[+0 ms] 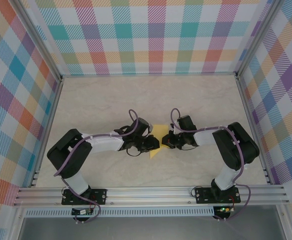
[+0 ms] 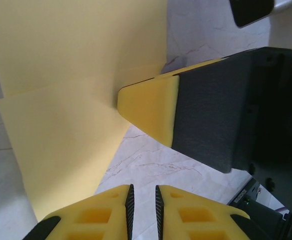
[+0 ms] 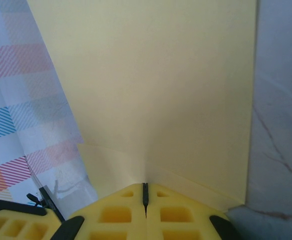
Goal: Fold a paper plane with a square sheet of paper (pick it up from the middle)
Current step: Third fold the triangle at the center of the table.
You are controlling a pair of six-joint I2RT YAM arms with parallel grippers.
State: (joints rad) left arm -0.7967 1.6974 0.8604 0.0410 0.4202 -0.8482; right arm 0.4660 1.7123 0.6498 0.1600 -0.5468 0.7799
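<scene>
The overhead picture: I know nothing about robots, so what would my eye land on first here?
First the bright yellow paper at the middle of the pale table, where the left arm and right arm meet over it. Then the loud checked walls all round. In the right wrist view, the right fingers are pinched shut on the paper's edge.
</scene>
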